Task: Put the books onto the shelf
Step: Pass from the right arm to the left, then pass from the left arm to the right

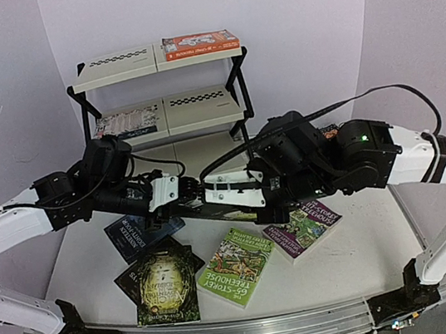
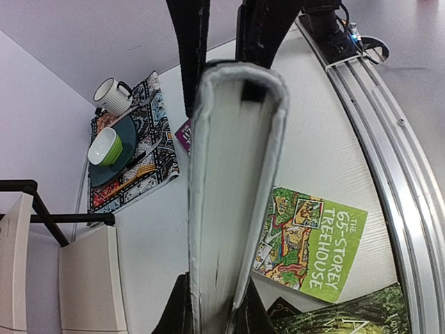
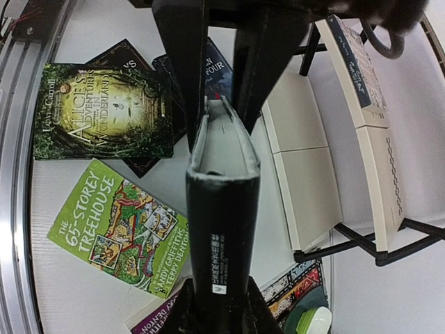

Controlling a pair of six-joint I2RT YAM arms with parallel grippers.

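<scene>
A black book [image 1: 213,212] hangs in the air over the middle of the table [image 1: 362,255], in front of the shelf [image 1: 163,100]. It is up on its edge and does not touch the table. Two claws have it, one at each end. The left gripper [image 1: 189,195] has its two fingers pressed on the book's two covers at the page end. The right gripper [image 1: 218,193] squeezes the book the same way from the other end, where the spine is. Both claws are nearly closed, with only the thin book between the fingers.

Under the book more books lie flat on the table. There is a bright green one [image 1: 238,265], a dark green and gold one [image 1: 166,289], a purple one [image 1: 303,226] and a dark blue one [image 1: 141,234]. An orange book [image 1: 200,44] lies on the top of the shelf, on the right side. Another book [image 1: 126,123] lies one level down, on the left.

Beside the shelf lies a patterned mat [image 2: 149,156] with a white mug [image 2: 111,94] and a green cup [image 2: 106,146] on it.
</scene>
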